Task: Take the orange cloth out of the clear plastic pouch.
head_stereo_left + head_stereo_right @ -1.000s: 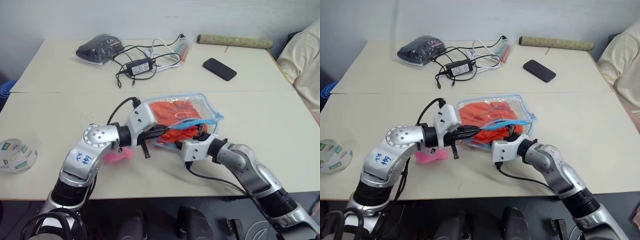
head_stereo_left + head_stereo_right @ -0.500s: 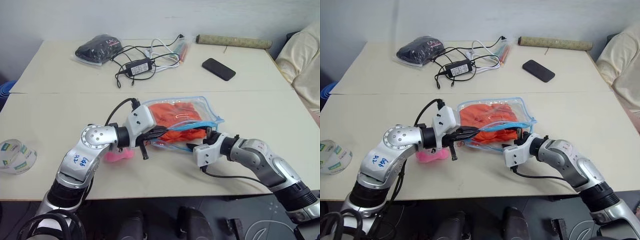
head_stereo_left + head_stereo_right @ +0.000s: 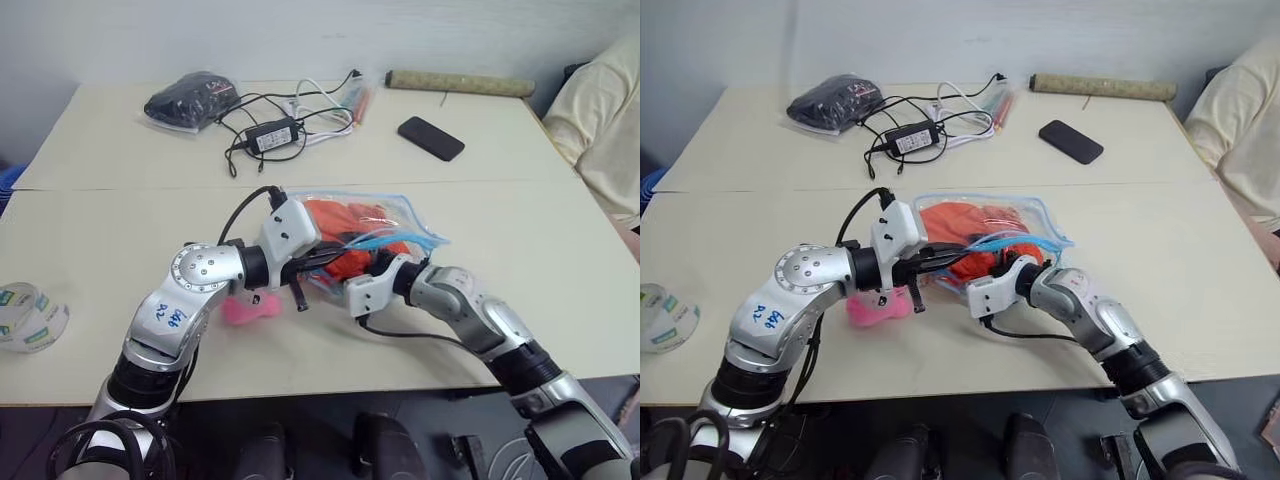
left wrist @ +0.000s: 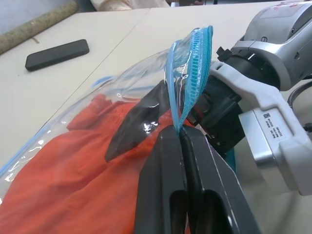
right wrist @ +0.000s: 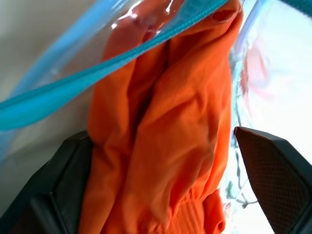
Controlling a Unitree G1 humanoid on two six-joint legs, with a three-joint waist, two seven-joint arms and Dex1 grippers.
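The clear plastic pouch (image 3: pixel 405 213) lies mid-table with its blue zip edge lifted. My left gripper (image 4: pixel 181 135) is shut on that zip edging (image 4: pixel 196 63) and holds the pouch mouth up. The orange cloth (image 5: pixel 165 97) is bunched inside the pouch, wrinkled and folded. My right gripper (image 5: pixel 161 134) reaches into the mouth from the near side. Its two fingers stand wide open, one on each side of the cloth. In the head views the right gripper (image 3: pixel 386 258) sits just right of the left one (image 3: pixel 335 258).
A pink plush toy (image 3: pixel 248 307) lies under my left forearm. A tape roll (image 3: pixel 25 315) sits at the near left edge. At the back are a bag of black stuff (image 3: pixel 190 98), a charger with cables (image 3: pixel 275 135), a phone (image 3: pixel 430 138) and a long roll (image 3: pixel 465 83).
My right arm drew back to the right, then pushed forward and left into the pouch mouth, with its wrist rolled. The left gripper kept its hold on the zip edge.
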